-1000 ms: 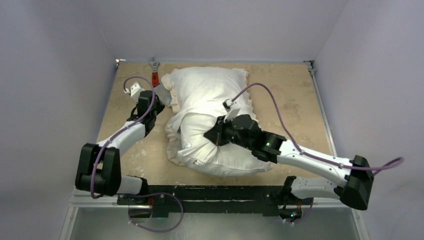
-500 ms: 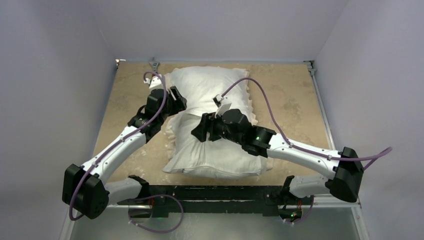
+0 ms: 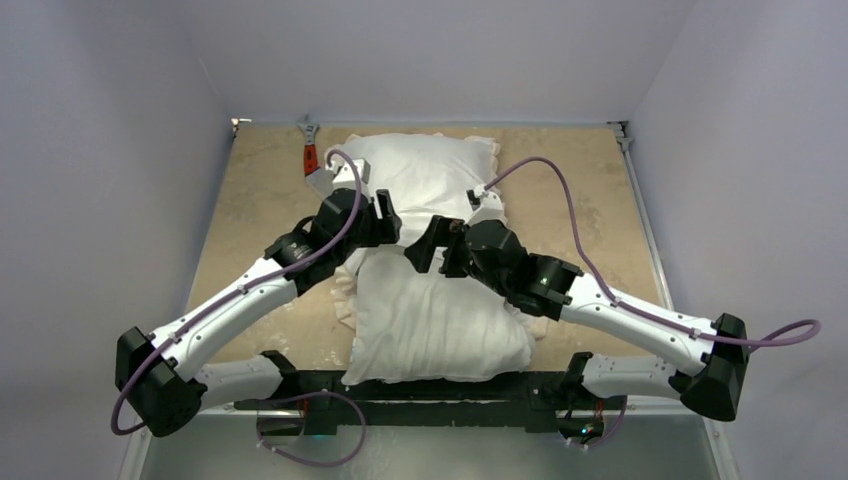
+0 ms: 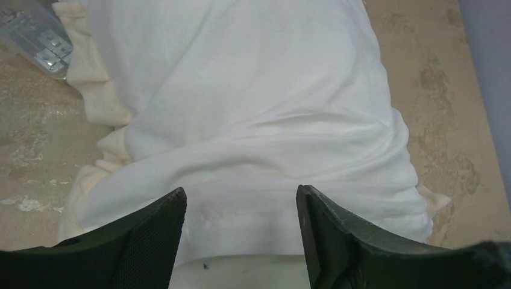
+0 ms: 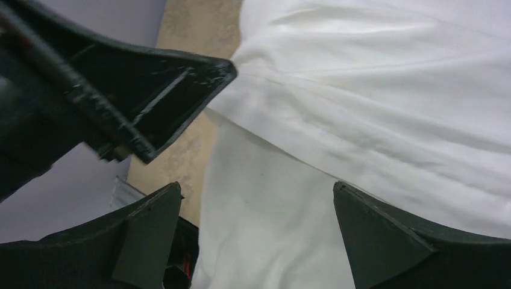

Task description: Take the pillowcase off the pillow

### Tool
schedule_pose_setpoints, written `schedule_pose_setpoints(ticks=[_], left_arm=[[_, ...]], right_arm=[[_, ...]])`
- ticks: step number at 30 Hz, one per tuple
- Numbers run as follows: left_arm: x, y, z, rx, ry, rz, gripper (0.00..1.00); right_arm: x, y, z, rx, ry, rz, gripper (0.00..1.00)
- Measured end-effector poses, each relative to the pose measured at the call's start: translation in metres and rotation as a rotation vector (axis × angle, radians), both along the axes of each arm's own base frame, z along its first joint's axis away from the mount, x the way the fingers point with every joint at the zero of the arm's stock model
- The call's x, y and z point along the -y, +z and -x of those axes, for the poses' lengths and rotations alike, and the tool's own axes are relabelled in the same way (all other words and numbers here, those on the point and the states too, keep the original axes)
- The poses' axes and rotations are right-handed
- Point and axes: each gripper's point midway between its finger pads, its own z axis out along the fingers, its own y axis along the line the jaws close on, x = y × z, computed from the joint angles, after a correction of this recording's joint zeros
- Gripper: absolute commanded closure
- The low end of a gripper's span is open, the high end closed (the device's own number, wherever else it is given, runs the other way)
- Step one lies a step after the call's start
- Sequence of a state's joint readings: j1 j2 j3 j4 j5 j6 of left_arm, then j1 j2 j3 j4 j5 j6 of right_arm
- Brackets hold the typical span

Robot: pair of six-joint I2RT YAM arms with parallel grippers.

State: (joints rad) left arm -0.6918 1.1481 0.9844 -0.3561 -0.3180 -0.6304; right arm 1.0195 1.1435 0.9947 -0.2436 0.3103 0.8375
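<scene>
The white pillowcase [image 3: 420, 178] with its cream frill lies at the far middle of the table, its open hem facing me. The plain white pillow [image 3: 436, 322] sticks out of that hem toward the near edge. My left gripper [image 3: 388, 222] and right gripper [image 3: 428, 246] hover close together over the hem, both open and holding nothing. In the left wrist view the gripper [image 4: 241, 205] frames the pillowcase [image 4: 241, 108] hem, with the pillow [image 4: 247, 274] just below it. The right wrist view shows the gripper [image 5: 258, 192] over the pillow [image 5: 271, 235], with the pillowcase [image 5: 398, 90] beyond.
A red-handled metal clamp [image 3: 311, 158] sits at the table's [image 3: 250, 200] far left edge; its bracket [image 4: 36, 36] shows beside the frill [image 4: 90, 102]. Purple walls close the table in on three sides. The left gripper's finger [image 5: 150, 78] crosses the right wrist view.
Both grippers have opened and let go. The left arm swung right from the frill corner to the hem. The pillow has slid further out toward the near edge.
</scene>
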Motion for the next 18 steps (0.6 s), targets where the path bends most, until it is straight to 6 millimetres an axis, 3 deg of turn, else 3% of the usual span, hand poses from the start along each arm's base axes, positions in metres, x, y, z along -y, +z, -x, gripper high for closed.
schedule_pose_setpoints(ticks=[5,9,18], left_arm=[[0.024,0.006,0.014,0.002,-0.071,-0.057,0.33],[0.045,0.007,0.019,0.005,-0.141,-0.120,0.32],[0.102,0.017,-0.015,0.021,-0.297,-0.269,0.27]], right_arm=[[0.027,-0.025,-0.007,-0.121,-0.162,0.031,0.01],[0.043,-0.034,-0.015,-0.175,-0.266,0.014,0.01],[0.055,-0.048,-0.011,-0.237,-0.325,-0.020,0.01]])
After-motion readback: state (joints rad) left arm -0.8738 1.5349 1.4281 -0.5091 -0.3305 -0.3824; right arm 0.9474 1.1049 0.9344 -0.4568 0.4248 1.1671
